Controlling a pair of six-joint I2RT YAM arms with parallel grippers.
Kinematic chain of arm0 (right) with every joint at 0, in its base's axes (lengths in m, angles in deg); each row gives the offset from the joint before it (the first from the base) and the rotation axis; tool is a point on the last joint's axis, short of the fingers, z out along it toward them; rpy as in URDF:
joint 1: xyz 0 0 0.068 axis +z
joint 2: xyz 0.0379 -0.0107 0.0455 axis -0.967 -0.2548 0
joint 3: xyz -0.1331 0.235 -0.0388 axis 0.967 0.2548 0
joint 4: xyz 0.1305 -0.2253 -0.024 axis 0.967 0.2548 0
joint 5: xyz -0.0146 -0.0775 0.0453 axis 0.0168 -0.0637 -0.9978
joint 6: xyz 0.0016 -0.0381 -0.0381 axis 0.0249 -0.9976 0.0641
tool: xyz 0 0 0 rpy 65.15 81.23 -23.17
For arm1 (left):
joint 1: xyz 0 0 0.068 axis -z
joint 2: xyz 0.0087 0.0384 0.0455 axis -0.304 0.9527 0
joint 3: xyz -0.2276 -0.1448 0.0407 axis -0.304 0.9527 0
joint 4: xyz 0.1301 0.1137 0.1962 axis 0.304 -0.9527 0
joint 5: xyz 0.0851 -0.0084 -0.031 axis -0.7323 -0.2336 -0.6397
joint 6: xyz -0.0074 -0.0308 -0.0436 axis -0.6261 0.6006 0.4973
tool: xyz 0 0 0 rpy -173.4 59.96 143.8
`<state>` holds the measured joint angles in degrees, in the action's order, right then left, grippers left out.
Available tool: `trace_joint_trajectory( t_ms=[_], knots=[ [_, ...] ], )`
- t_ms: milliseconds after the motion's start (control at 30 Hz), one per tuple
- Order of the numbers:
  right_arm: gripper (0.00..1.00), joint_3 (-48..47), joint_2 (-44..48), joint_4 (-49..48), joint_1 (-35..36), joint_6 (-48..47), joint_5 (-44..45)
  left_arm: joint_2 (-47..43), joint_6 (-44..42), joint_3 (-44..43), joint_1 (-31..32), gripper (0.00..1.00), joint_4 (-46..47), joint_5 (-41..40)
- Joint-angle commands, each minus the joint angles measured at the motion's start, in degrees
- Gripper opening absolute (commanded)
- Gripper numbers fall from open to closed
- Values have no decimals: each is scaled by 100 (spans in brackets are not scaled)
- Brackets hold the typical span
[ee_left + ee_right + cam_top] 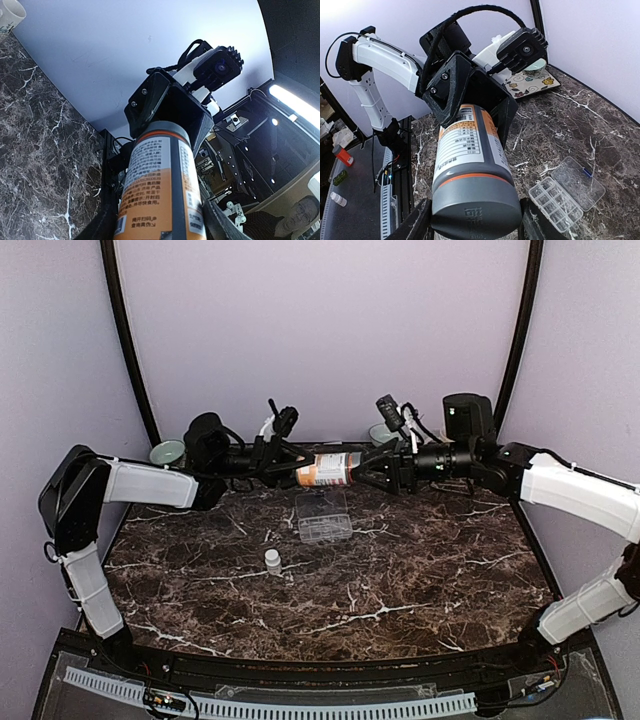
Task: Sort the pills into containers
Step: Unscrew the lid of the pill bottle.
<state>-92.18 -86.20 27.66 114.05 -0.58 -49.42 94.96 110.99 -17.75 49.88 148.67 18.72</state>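
Main risk: spilling. With the amber plastic bottle with grey cap and white label (325,472) lying level in the air, loosening the cap may pour pills onto the dark marble table (420,585) rather than into any compartment. Second risk: a drop. Grips the smooth bottle only at its two ends, so with an uneven twist or a pull apart may lose it from one side. Would then likely fall onto or beside the box below and shove it out of place.

Left jaws: partly spread, clamped on the base end of the bottle. Right jaws: partly spread, clamped around the grey cap end. Nothing else held.

Clear plastic rectangular organiser box (323,520): on the table, near the middle of the far edge, lid open. Sits below the bottle and a little nearer the arms' bases, apart from both jaws, touching neither. Contents of the compartments: none visible, they look empty. No loose pills visible anywhere.
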Motion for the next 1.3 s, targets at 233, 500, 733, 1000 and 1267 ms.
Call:
trace_joint_trajectory(
  t_ms=[233, 500, 733, 1000, 1267],
  knots=[
    [54, 240, 77, 244, -84, -652, 790, -96, 284, -36, -69, 13, 653, 187],
    [67, 150, 41, 155, -88, -585, 686, -24, 306, -128, -66, 13, 619, 284],
    [72, 189, 127, 128, -93, -392, 570, 22, 250, -179, -65, 12, 571, 306],
    [75, 611, 393, -576, -382, 1026, -414, 40, 118, -227, -64, 11, 420, 343],
    [76, 1031, 393, -2238, -559, 3217, -1003, 32, 80, -226, -68, 11, 386, 362]
  ],
)
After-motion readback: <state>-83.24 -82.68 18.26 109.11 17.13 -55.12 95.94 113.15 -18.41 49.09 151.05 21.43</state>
